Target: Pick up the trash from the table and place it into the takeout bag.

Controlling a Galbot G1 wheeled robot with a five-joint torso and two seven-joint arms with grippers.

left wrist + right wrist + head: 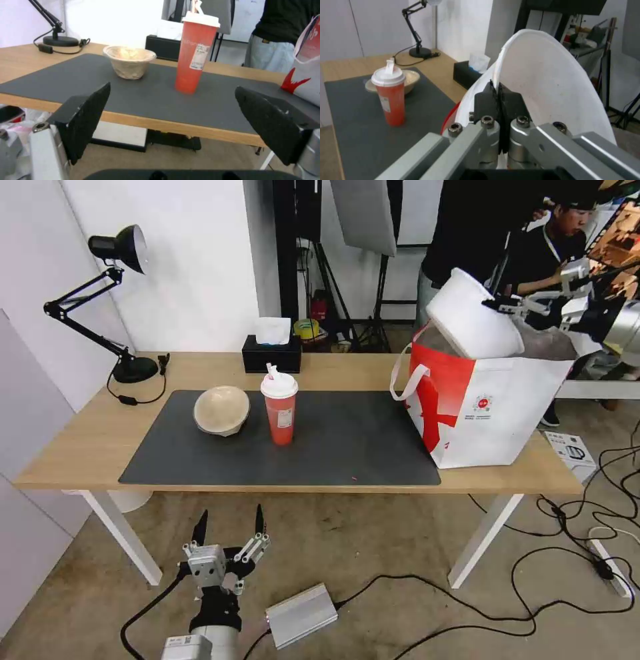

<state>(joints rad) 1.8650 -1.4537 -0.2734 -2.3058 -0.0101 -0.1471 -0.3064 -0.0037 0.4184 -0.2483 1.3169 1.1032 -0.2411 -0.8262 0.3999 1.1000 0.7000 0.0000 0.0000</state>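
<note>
Above the takeout bag: the right end effector (497,303) pinches the rim of the white round bowl (475,315), its fingers (500,100) pressed together on the rim's edge.
White round bowl: tilted steeply on its side, over the open top of the takeout bag (490,407), its lower edge at the bag's opening.
Takeout bag: upright at the right end of the table (73,447), its base partly on the right edge of the dark grey mat (333,453) and partly on bare wood; the red panel and a white strap handle (403,380) face the mat, the small round logo faces the front edge.
Red drink cup (279,407): upright near the middle of the mat, white lid on, a straw standing out of it.
Beige paper bowl (222,410): on the mat just beside the cup, toward the table's left end, tipped a little to one side; apart from the cup.
Left end effector (229,533): below and in front of the table's front edge, over the floor, its fingers (88,117) spread wide and holding nothing, pointing toward the cup and paper bowl.
Back edge of the table: a black tissue box (271,355) behind the cup; a black desk lamp (110,300) at the back left corner.
</note>
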